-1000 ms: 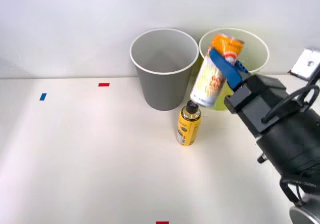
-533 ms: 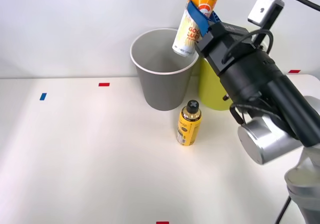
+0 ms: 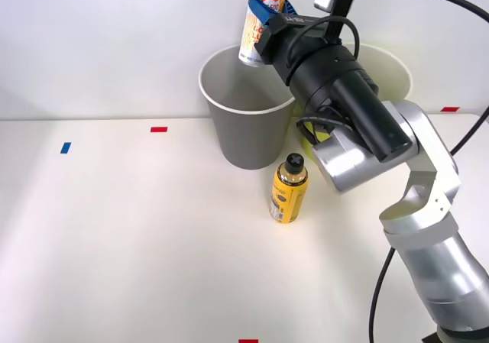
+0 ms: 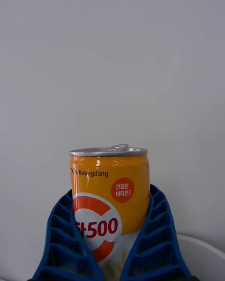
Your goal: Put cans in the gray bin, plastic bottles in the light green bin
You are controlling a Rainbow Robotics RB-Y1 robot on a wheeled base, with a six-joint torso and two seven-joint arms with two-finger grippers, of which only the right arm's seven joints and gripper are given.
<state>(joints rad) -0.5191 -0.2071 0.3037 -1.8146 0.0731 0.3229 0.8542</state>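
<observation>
Can (image 3: 262,18) held above the gray bin (image 3: 248,106).
Your right tool (image 3: 269,11) grips it upright; the bottle (image 3: 289,189) stands on the desk (image 3: 114,228).

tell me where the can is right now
In the front view the can is held upright in the right hand, above the back rim of the gray bin, left of the light green bin.

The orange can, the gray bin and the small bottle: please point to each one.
orange can (image 4: 108,187): right wrist view, on its printed side.
gray bin (image 3: 246,137): front view, on its outer wall.
small bottle (image 3: 289,196): front view, on its label.
</observation>
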